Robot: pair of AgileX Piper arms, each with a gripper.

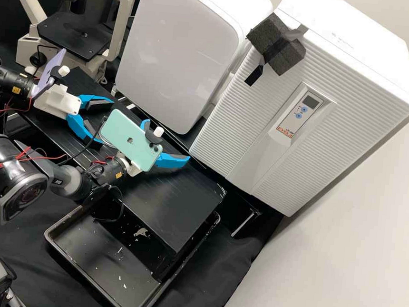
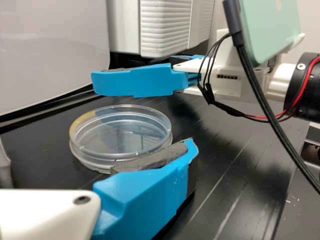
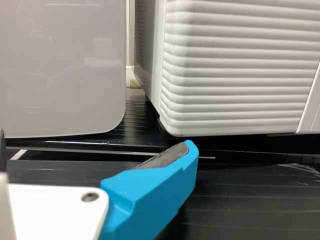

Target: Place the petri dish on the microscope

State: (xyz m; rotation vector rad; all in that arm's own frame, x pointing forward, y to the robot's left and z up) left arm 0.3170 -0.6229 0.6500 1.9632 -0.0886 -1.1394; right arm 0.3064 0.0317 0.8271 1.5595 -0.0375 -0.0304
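The left gripper (image 1: pixel 105 121), below the purple phone, is open over the black platform. In the left wrist view, the left gripper (image 2: pixel 97 155) has the clear petri dish (image 2: pixel 120 137) lying flat just beyond its fingers, one finger overlapping the dish's rim in the picture; contact cannot be told. An orange mark colours part of that rim. The right gripper (image 1: pixel 166 143), behind the green phone, stands open farther along the platform; in the right wrist view the right gripper (image 3: pixel 95 150) holds nothing. The microscope (image 1: pixel 74 34) has a black stage at the back left.
Behind the platform (image 1: pixel 180 208) stand a pale flat panel (image 1: pixel 180 46) and a large white ribbed unit (image 1: pixel 259 129). A black tray (image 1: pixel 104 264) with pale flecks sits in front, partly under the platform. A cable hangs by the right arm.
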